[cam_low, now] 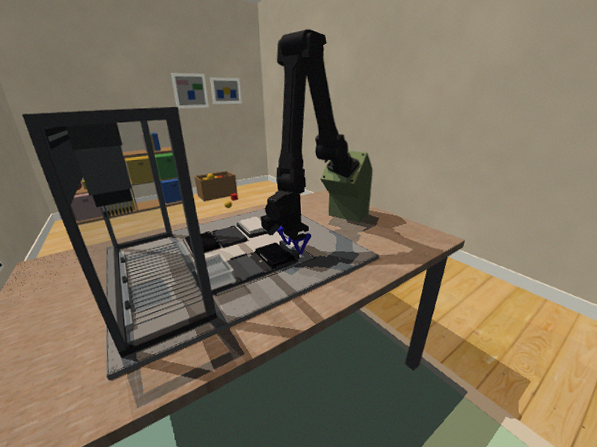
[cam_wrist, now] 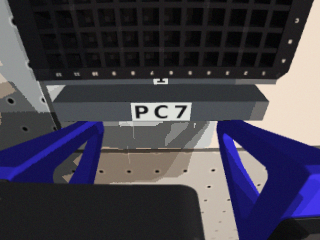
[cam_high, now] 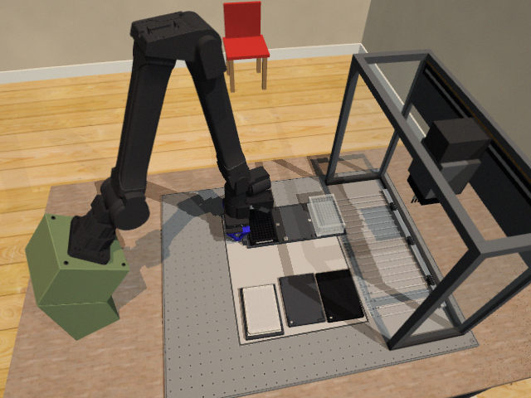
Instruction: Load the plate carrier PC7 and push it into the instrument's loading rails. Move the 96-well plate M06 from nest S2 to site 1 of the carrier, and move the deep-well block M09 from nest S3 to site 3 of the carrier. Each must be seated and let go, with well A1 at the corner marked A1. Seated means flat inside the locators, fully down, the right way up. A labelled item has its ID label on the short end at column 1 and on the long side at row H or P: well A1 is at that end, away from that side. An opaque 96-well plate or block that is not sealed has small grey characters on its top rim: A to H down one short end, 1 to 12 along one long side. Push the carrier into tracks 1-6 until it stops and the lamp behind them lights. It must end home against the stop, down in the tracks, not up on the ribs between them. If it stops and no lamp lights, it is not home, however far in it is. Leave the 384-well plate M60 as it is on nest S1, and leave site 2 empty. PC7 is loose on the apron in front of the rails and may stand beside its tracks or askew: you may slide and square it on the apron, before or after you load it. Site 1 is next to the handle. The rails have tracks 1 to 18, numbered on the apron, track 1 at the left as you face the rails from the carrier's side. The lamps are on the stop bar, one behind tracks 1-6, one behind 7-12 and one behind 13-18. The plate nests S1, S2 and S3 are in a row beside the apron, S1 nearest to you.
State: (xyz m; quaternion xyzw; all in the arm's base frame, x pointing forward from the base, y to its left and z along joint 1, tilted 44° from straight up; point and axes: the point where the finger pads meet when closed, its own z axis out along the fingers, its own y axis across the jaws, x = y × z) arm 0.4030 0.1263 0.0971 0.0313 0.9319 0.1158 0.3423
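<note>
From above we see the black arm (cam_high: 145,107) bent down over the grey surface (cam_high: 192,299), its blue pincer (cam_high: 238,233) low at the handle end of the long dark carrier (cam_high: 291,222). A black gridded plate (cam_high: 262,226) sits on the carrier site next to the handle, the middle site is bare, and a clear plate (cam_high: 325,214) sits at the far end by the rails (cam_high: 386,252). Nearer us, a white plate (cam_high: 260,309) lies in the first nest (cam_high: 283,329), beside two dark nests (cam_high: 338,295). From the side, the pincer (cam_low: 293,240) hangs just past the carrier's end, near the black plate (cam_low: 274,253), with the tall frame (cam_low: 71,222) to the left. At the wrist, the two blue fingers stand wide apart, gripping nothing, their tips against the near face of the grey handle (cam_wrist: 160,102) labelled PC7, pushing it; the black plate (cam_wrist: 160,35) fills the view behind it.
</note>
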